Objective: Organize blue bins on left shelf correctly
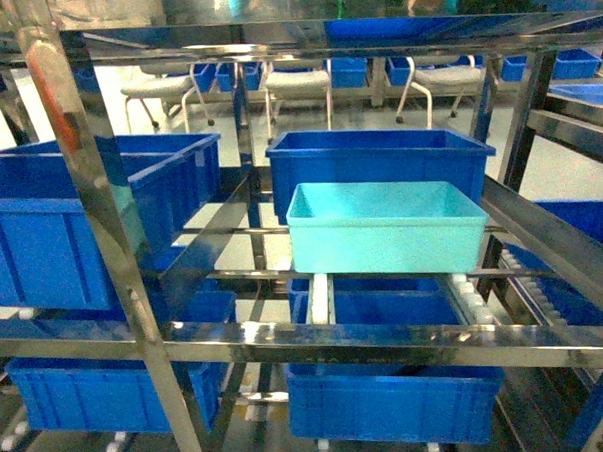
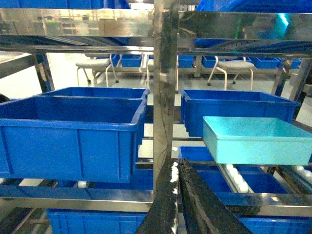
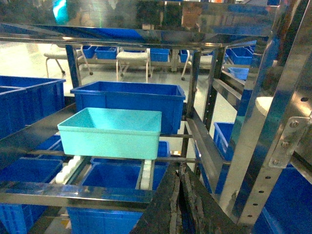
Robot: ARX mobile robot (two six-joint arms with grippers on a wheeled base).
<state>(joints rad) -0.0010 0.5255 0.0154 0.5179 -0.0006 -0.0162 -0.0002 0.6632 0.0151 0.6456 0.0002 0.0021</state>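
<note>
Pale turquoise tub (image 1: 386, 225) sits on the white roller tracks (image 1: 320, 297) near the steel rack's (image 1: 337, 340) front rail, right bay of the middle tier. A royal-blue crate (image 1: 379, 158) stands just behind it; another (image 1: 72, 231) fills the left bay. Left gripper (image 2: 178, 195) and right gripper (image 3: 180, 200) both show fingers pressed together, holding nothing.

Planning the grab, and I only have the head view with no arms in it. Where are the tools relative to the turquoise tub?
Observer: The right tool sits low in front of the shelf's front rail, apart from the turquoise tub.
Operator: Holding anything?
Observer: No, its fingers are closed together and empty.
Operator: And the left one?
Observer: The left tool is closed and empty too, in front of the centre post, with the tub to its right.
</note>
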